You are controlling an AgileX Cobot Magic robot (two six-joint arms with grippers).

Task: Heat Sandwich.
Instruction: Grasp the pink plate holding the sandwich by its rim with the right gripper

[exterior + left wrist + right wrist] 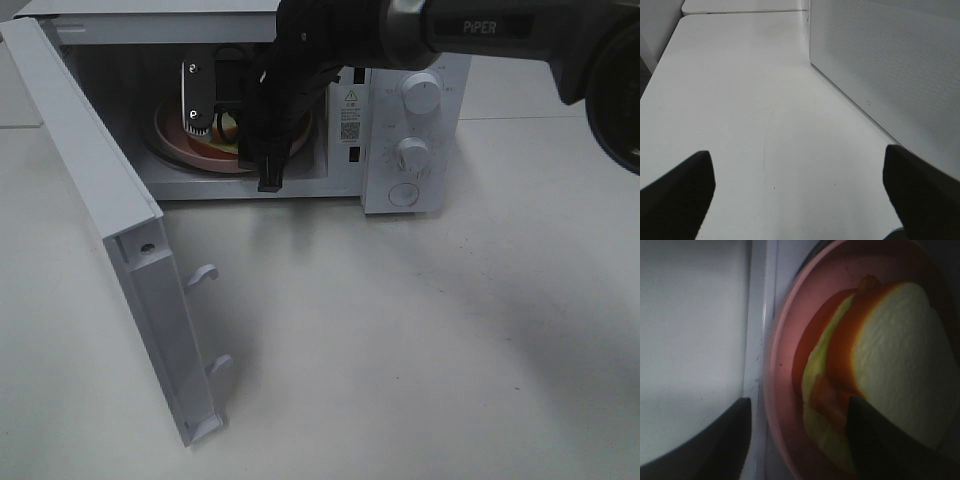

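- Right gripper (797, 440) inside microwave (415, 140), jaws parted around pink plate (785, 365) rim; grip uncertain.
- Sandwich (890, 365) on plate, just beyond fingertips — careless withdrawal could drag plate, topple slices.
- Left gripper (797, 192) wide open, empty, beside microwave wall.

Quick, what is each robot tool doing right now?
Left tool: open, holding nothing.
Right tool: open at the plate with the sandwich.

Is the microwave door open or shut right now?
Open. The door swings out leftward, showing the pink plate inside the microwave.
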